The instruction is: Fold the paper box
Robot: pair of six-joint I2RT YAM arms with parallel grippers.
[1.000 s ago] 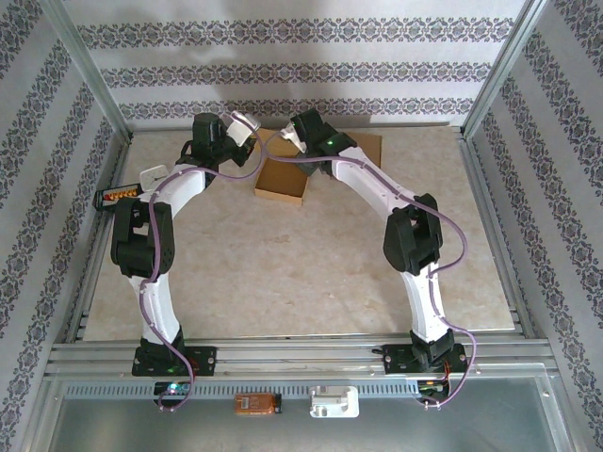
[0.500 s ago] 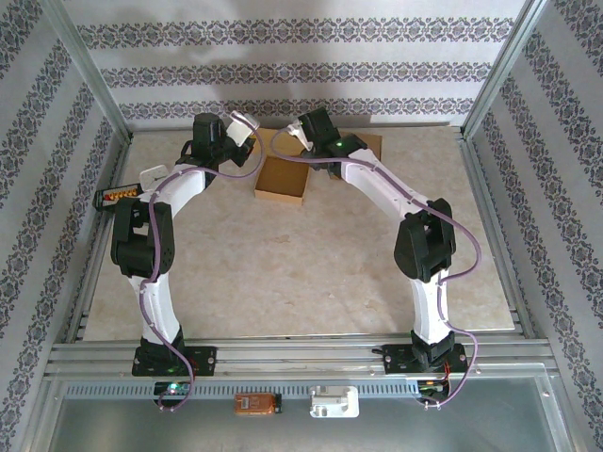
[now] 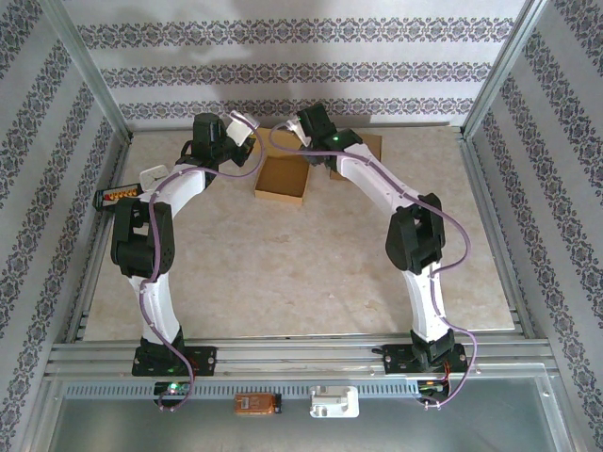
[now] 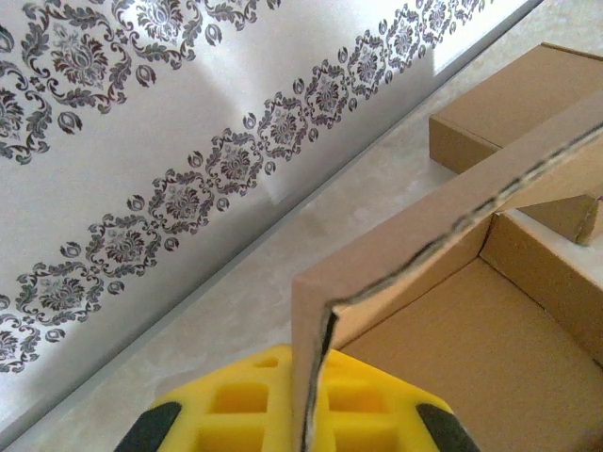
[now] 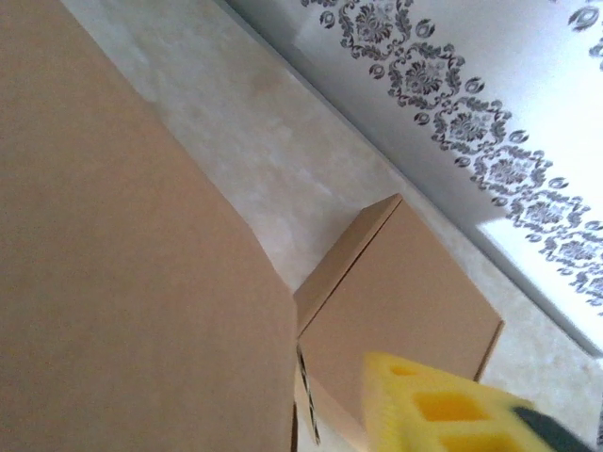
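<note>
Tension could tear the paper box at the worktop's far edge: the left tool pinches its wall tight, while I cannot tell whether the right tool grips anything.

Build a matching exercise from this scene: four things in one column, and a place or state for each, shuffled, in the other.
Things:
1. paper box
2. left gripper
3. orange device
4. black-and-red object

Places or states:
A. at the left edge of the table
B. shut on the box's wall
C. open-topped, far middle of the table
D. on the metal tray at the near edge

Pairs: 1-C, 2-B, 3-D, 4-A
</note>
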